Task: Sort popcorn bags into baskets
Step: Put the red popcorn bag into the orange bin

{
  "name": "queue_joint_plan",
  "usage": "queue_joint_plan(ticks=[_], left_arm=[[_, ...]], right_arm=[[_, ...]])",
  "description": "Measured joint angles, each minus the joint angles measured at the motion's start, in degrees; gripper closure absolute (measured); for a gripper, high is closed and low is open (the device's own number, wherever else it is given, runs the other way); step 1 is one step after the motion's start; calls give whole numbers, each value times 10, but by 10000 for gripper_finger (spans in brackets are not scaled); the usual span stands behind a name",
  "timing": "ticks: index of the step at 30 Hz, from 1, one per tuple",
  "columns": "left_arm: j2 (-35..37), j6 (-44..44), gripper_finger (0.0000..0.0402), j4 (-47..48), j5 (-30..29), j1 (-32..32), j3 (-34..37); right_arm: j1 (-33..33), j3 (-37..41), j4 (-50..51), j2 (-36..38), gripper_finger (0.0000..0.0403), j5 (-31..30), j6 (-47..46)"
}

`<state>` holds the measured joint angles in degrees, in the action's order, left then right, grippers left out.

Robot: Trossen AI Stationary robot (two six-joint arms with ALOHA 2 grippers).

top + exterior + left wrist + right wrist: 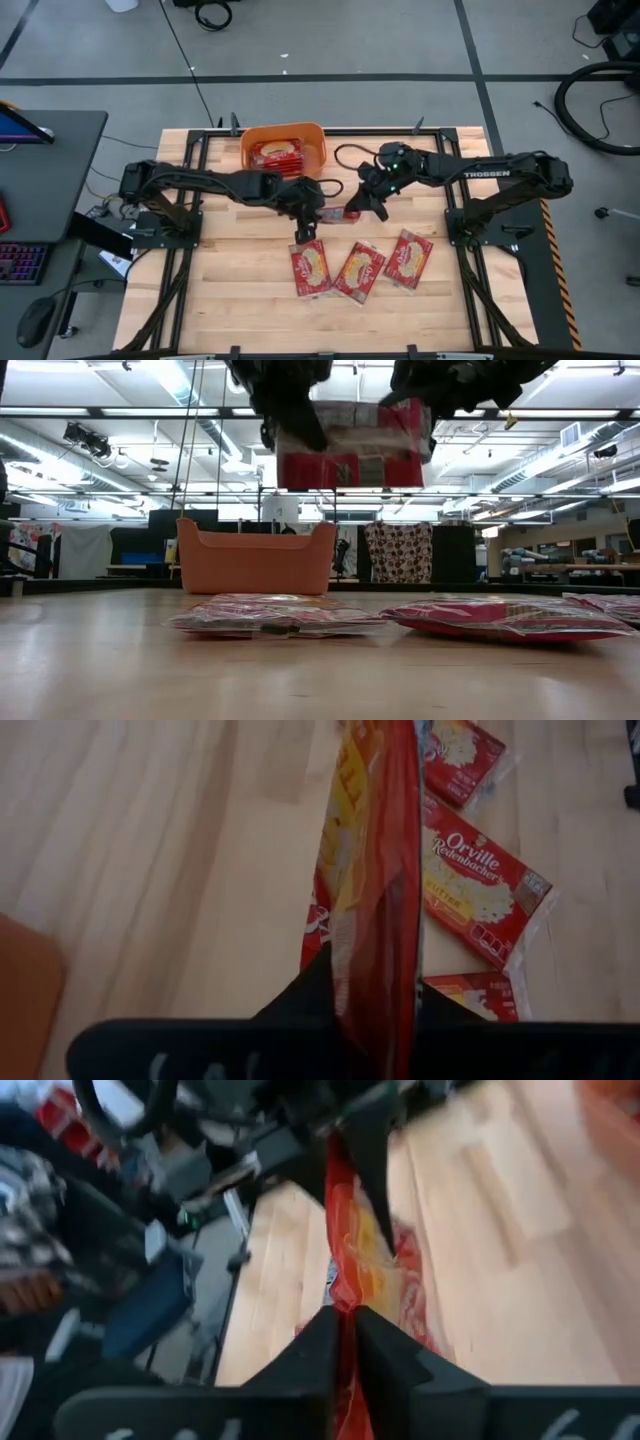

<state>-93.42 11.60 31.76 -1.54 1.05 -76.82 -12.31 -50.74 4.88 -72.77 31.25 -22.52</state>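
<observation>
One red popcorn bag (pixel 350 450) is held in the air between both grippers, above the middle of the table (pixel 333 213). My left gripper (pixel 308 215) is shut on its left end and my right gripper (pixel 353 210) is shut on its right end. Three more popcorn bags (pixel 310 268) (pixel 360 272) (pixel 408 258) lie flat side by side on the table nearer the near edge. The orange basket (pixel 318 150) stands at the far edge with red bags (pixel 277 153) inside it. My left gripper (pixel 375 985) pinches the bag's left end (pixel 290 455) between its two fingers, coming from above and the left, slanting down. The bag stands on edge between the fingers (pixel 300 1005), lifted clear of the table. My right gripper (pixel 343 1320) pinches the bag's upper right corner (pixel 415 415) between its two fingers (pixel 385 1355), coming from above and the right. The bag stretches from there across to the left gripper, its face toward the near edge, clear of the table.
The basket (pixel 255 560) is behind and left of the held bag. Black frame rails run along the table's sides (pixel 190 200) (pixel 470 225). Bare wood lies left of the three flat bags (pixel 230 280). A desk with a keyboard stands off the table's left.
</observation>
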Motion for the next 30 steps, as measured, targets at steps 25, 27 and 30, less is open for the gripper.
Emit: queue_joint_plan(ticks=[25,27,30], left_arm=[[153,-188,375,155,-109,-181,5],[152,-206,375,145,-108,-199,23],[152,-216,376,124,-108,-226,59]], right_arm=[[-47,0,-35,84,291,-81,-43],[-42,0,-22,84,291,-93,-43],[-33,0,-6,84,291,-104,-43]])
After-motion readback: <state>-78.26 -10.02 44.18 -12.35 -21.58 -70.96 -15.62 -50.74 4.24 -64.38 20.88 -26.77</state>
